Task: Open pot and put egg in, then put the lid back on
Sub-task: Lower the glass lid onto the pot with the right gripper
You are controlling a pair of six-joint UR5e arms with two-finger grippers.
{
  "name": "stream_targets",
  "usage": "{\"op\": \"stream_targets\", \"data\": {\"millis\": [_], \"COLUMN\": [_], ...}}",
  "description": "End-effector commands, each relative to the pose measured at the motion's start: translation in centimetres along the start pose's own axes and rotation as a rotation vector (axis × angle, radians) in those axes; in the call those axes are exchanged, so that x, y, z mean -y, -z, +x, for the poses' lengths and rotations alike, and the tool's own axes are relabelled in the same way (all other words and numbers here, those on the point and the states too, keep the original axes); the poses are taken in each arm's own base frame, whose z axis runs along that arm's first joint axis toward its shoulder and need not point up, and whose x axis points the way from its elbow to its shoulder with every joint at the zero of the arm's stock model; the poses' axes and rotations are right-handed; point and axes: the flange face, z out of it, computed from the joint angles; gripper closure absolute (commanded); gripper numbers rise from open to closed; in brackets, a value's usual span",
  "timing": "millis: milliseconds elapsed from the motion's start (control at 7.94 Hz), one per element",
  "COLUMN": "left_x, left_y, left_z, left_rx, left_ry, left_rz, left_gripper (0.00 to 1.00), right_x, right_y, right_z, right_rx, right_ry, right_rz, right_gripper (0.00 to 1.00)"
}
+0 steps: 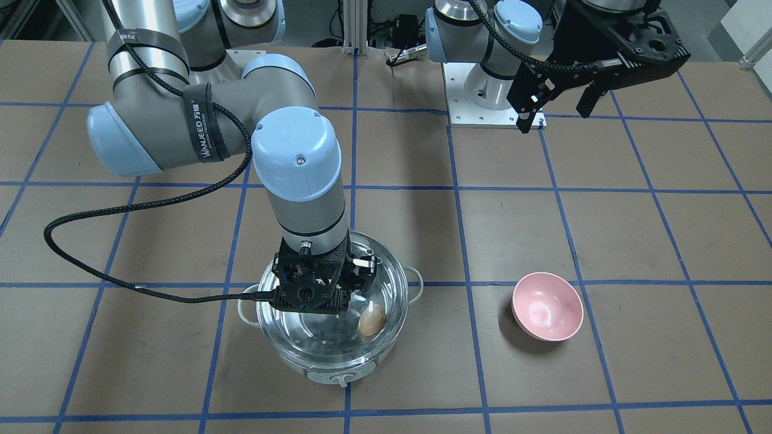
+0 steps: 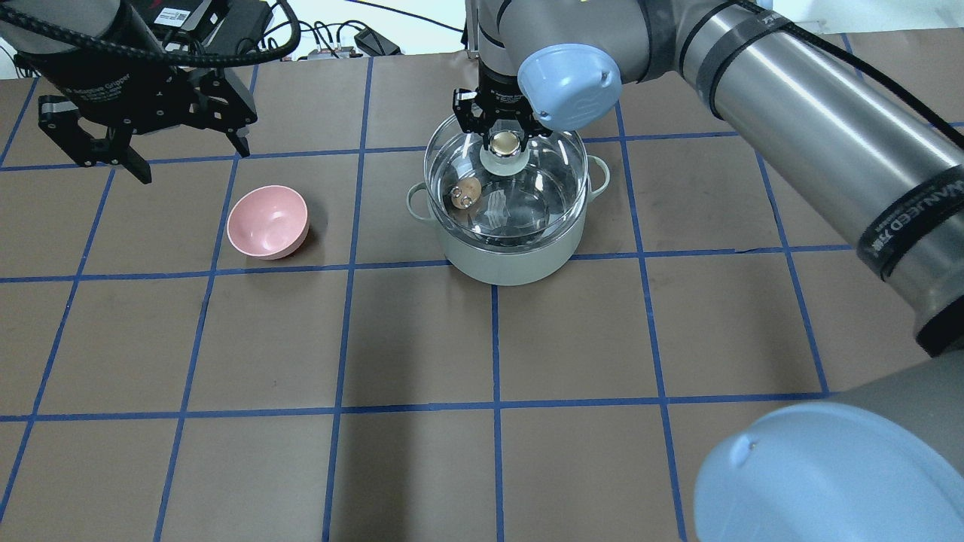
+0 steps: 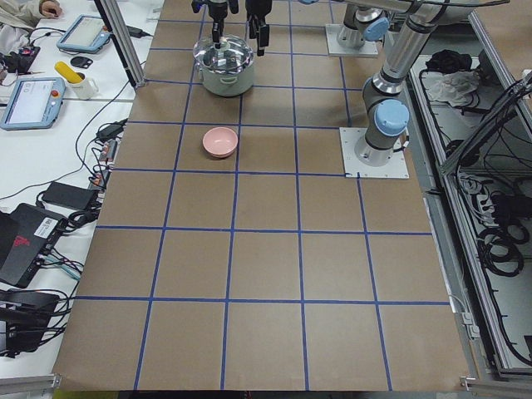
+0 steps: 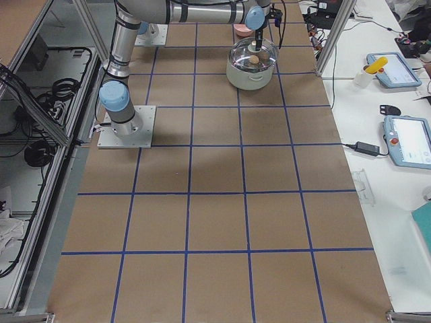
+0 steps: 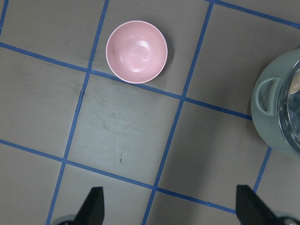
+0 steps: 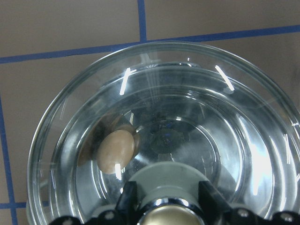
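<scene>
Clear glass with a metal rim: the lid [image 2: 531, 192], lying over the mouth of the pot [image 2: 512, 260], whose mint-green shell stood on the table [image 2: 422, 339]. Whether the rim was fully seated or just above the steel could not be settled from where I stood. Knob [image 2: 506, 144]: beige-topped, at the lid's centre, clasped from both sides by the right gripper [image 2: 504, 139], jaws drawn in against it. Egg [image 2: 465, 190]: brown, resting on the pot's shiny floor toward one side, seen through the glass. Left gripper [image 2: 188, 154]: raised over the table near a pink bowl [image 2: 267, 220], jaws spread wide, holding nothing. Handling note: the lid looked rigid, fairly heavy, slick and breakable, so the knob seemed the only sound place to hold it, and release would want the rim settled level first. The egg, fragile, would likely roll if the pot were jolted.
</scene>
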Motion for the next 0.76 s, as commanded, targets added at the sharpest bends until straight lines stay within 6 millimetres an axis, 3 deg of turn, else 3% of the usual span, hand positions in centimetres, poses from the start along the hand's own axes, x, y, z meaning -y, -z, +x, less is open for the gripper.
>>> {"op": "stream_targets", "data": {"millis": [0, 630], "left_x": [0.08, 0.08], "left_y": [-0.11, -0.13], "left_z": [0.0, 0.2], "left_rx": [0.003, -0.003], "left_ry": [-0.002, -0.003], "left_rz": [0.0, 0.002], "left_gripper": [0.0, 0.0], "right_x": [-0.55, -0.72], "right_y": [-1.01, -1.41], "right_z": [0.28, 0.33], "right_rx": [-0.014, -0.017], "right_ry": [0.004, 0.0], "right_rz": [-0.022, -0.036], "right_gripper": [0.77, 0.77]}}
